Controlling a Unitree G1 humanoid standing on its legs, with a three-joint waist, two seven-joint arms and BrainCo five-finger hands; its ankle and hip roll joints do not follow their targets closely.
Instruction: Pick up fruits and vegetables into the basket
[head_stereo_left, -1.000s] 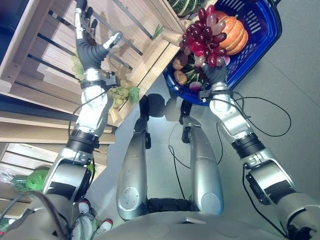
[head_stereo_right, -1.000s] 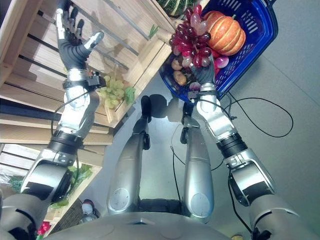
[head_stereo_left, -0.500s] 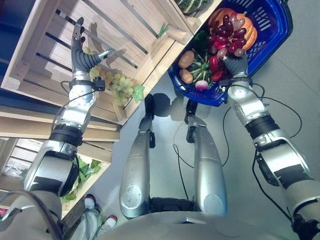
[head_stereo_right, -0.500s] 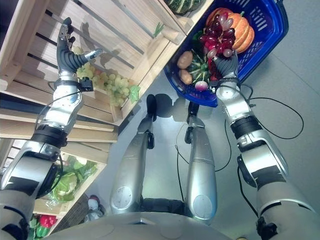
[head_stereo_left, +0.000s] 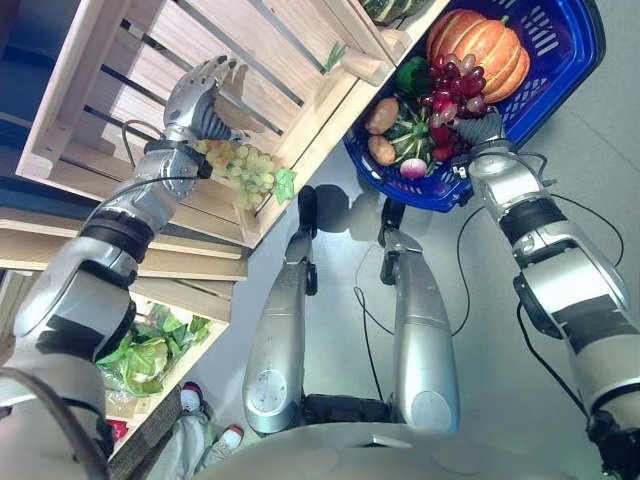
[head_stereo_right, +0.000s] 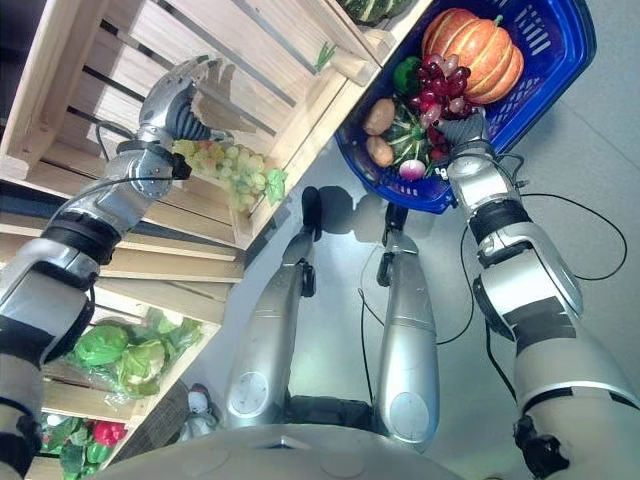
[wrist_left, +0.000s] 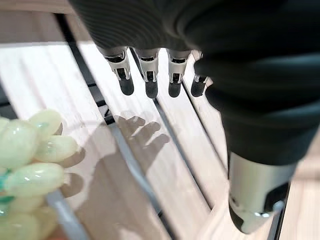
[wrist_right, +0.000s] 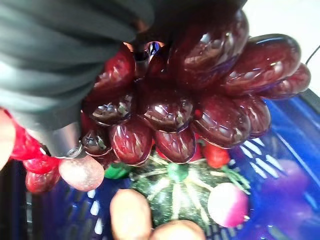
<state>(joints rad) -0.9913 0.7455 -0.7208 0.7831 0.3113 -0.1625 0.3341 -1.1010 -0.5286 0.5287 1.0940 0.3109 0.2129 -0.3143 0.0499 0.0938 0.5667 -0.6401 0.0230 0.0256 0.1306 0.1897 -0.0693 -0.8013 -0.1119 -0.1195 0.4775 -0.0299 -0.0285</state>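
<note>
Eye views: right hand (head_stereo_left: 478, 128), earlier higher, now lowers red grapes (head_stereo_left: 452, 85) into blue basket (head_stereo_left: 575, 70); left hand (head_stereo_left: 196, 100) dropped beside green grapes (head_stereo_left: 245, 168). Left wrist: fingers (wrist_left: 146, 75) straight, empty. Right wrist: red grapes pinched.

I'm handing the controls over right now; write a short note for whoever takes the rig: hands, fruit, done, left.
Right hand: shut on the red grapes, held over the blue basket.
Left hand: open, fingers straight above the wooden crate, beside the green grapes, not touching them.
Done: pumpkin, dark green squash, potatoes and radish lie in the basket.
Left: release the red grapes, then fetch the green grapes.
</note>
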